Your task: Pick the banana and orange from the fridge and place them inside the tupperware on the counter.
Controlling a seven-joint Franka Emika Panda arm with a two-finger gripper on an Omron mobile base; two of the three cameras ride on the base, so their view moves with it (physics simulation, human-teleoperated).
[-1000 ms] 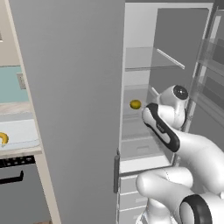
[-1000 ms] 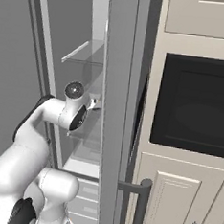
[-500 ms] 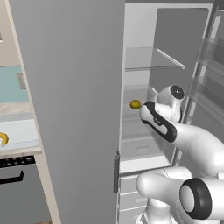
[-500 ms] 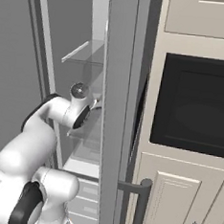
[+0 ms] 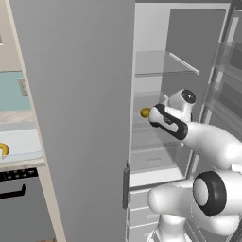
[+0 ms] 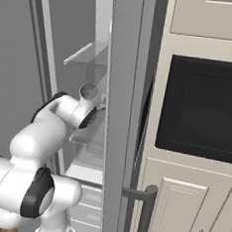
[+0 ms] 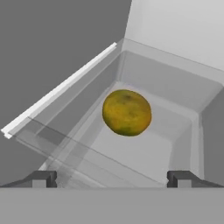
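Observation:
The fridge (image 5: 80, 94) stands open, its white inside showing. The orange (image 5: 145, 112) rests on a clear shelf, and in the hand view the orange (image 7: 127, 112) sits just ahead, centred between the fingers. My gripper (image 5: 151, 116) reaches into the fridge a short way from the fruit and stands open (image 7: 111, 179) with nothing between its fingers. On the counter (image 5: 14, 116) at the far left lies the pale tupperware (image 5: 21, 142). The banana (image 5: 2, 150) lies in it, cut off by the picture's edge.
The open fridge door (image 6: 123, 113) stands close on the arm's right, with its handle (image 6: 144, 210) low down. Beyond it are a dark built-in oven (image 6: 203, 110) and cream cabinets (image 6: 179, 208). A clear upper shelf (image 5: 160, 64) hangs above the hand. A grey dishwasher front (image 5: 19, 203) is under the counter.
The arm has stretched further into the fridge, bringing the hand closer to the orange. The orange has not moved.

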